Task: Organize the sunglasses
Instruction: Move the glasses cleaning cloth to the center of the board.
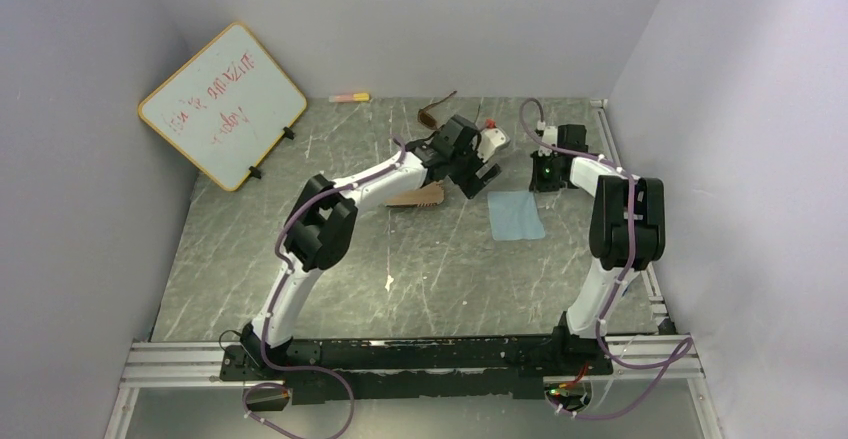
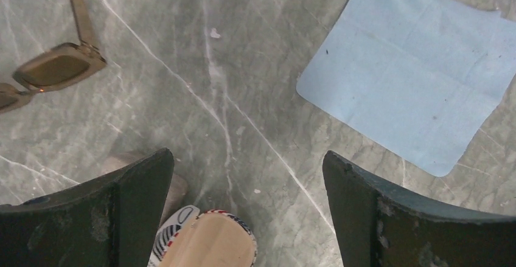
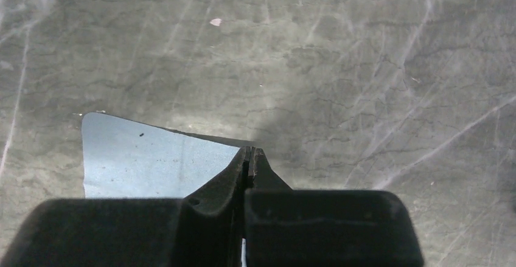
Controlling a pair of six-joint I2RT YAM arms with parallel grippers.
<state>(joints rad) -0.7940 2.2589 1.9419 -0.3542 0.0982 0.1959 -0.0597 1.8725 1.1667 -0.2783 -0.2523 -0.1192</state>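
1 pair of sunglasses [image 2: 55, 69], brown-framed, lies loose at the upper left of the left wrist view. The left gripper [image 2: 243, 169] gapes empty; the right gripper [image 3: 251, 157] is clenched, apparently on a corner of the light blue cloth. Organizing seems barely begun.

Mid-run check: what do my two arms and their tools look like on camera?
Both the left arm and right arm are white shells with black joint housings, each trailed by a purple cable held by white clips. The left tool has two broad dark fingers, scuffed grey. The right tool is black, tapering to a narrow tip. No markings visible.
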